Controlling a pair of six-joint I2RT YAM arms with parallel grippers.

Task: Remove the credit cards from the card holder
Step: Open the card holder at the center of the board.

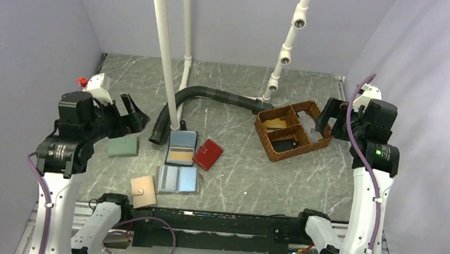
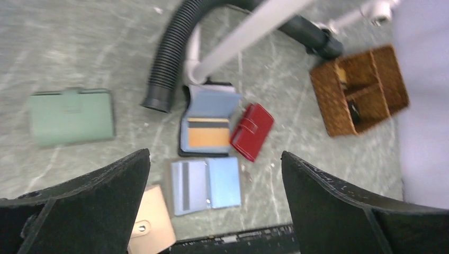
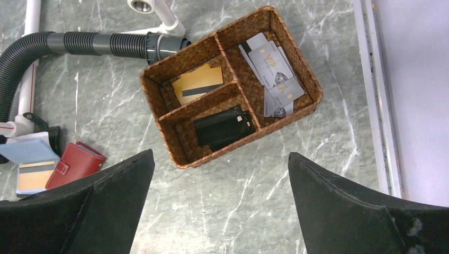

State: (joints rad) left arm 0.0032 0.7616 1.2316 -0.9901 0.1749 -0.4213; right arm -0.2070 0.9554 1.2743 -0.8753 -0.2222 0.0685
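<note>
Blue is the colour to look for. The card holder (image 1: pixel 208 154) is the open blue one with a dark frame. It lies open on the table (image 1: pixel 236 178), near the middle and a bit toward the left edge. It sits right next to a small red wallet with a little tab. I cannot tell if the two touch. A gold credit card with a dark stripe shows in it.

The left hand (image 2: pixel 214 159) is wide open and holds nothing. It hangs above the left side of the table. The right hand (image 3: pixel 219 154) is wide open too, and holds nothing. It hangs over a woven basket (image 1: pixel 265 137) toward the right edge, well apart from the blue one.

I think the job has not really begun, and the first step is to reach the card holder. The left hand is nearer, so it looks like the best one to go. It should come down from above and stay off the red wallet. A white pole (image 1: pixel 166 53) and a black hose (image 1: pixel 213 95) stand just behind, so it should keep clear of them. One hand could press the card holder flat while the other pulls the gold card out.
</note>
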